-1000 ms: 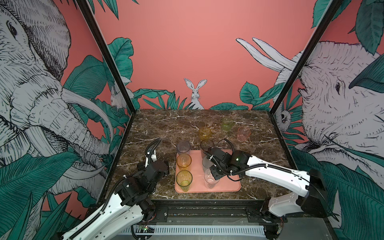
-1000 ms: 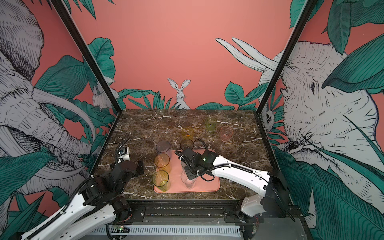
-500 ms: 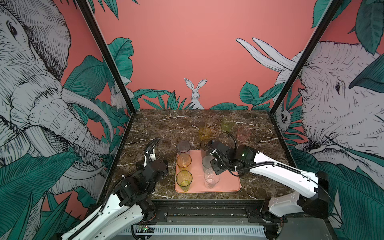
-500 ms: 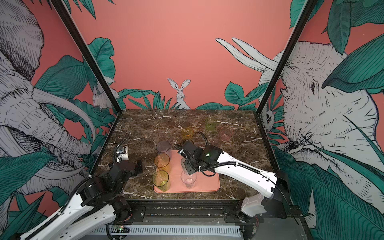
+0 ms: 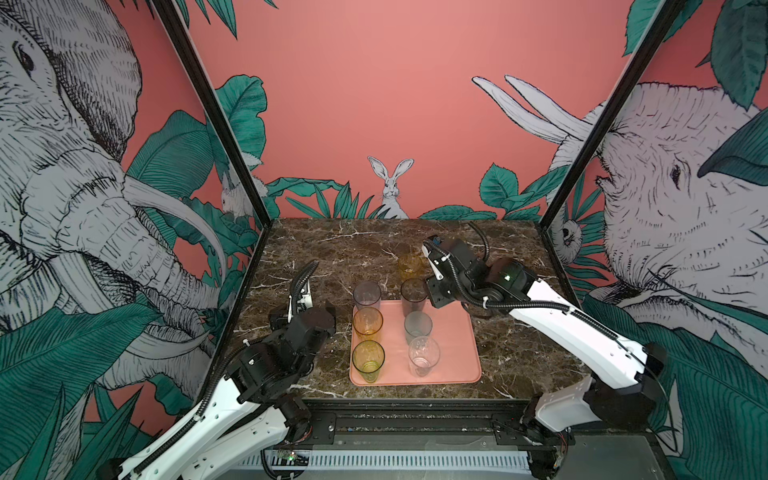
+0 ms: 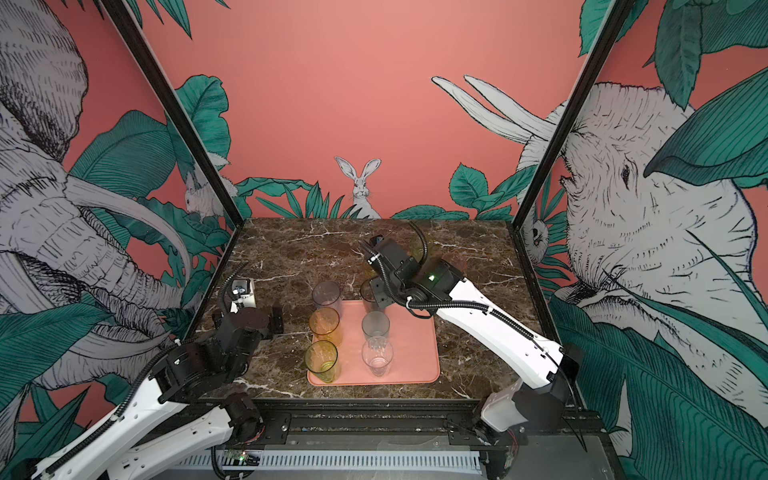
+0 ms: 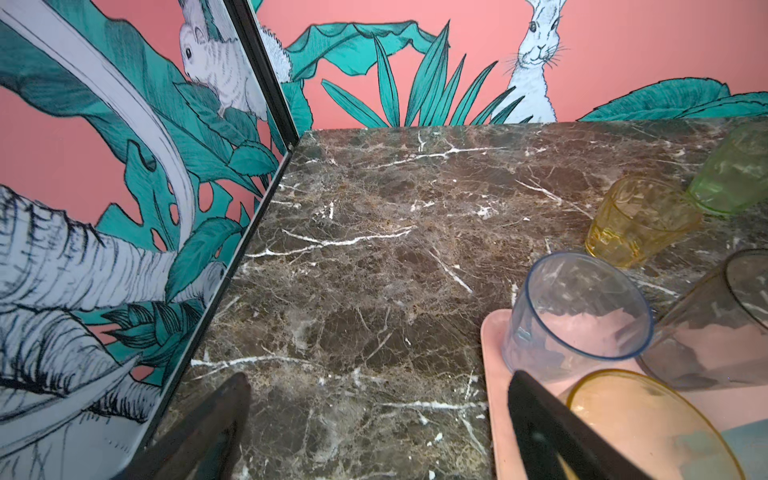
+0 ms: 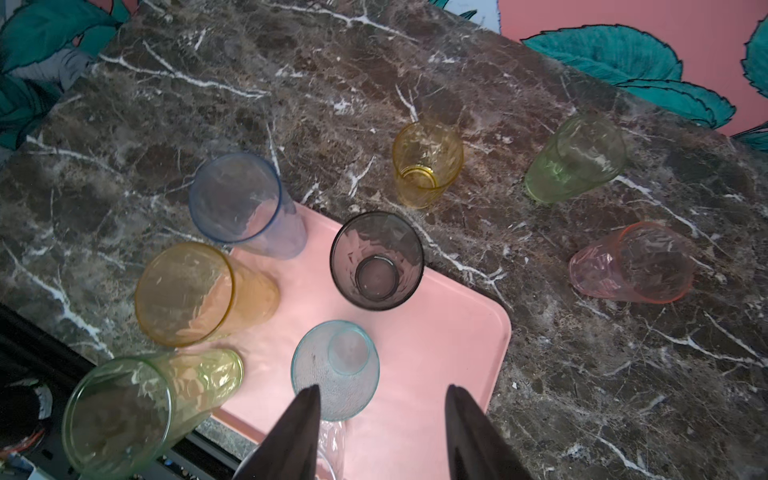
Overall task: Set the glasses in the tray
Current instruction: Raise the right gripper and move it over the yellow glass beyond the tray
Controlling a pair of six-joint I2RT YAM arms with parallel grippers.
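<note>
Now that it has let go of the clear glass (image 5: 423,357), the right claw (image 8: 381,392) has risen from the near side of the tray (image 5: 453,345) to above its far edge, jaws apart and empty. The left claw (image 7: 378,378) stays wide apart beside the tray, holding nothing. Six glasses stand in the tray. Three stand on the bench (image 5: 332,245) behind it: a yellow glass (image 8: 428,164), a green glass (image 8: 575,160) and a pink glass (image 8: 631,264).

Top views: high, frontal, whole scene. Wrist views: close, sharing tray (image 8: 449,332).
</note>
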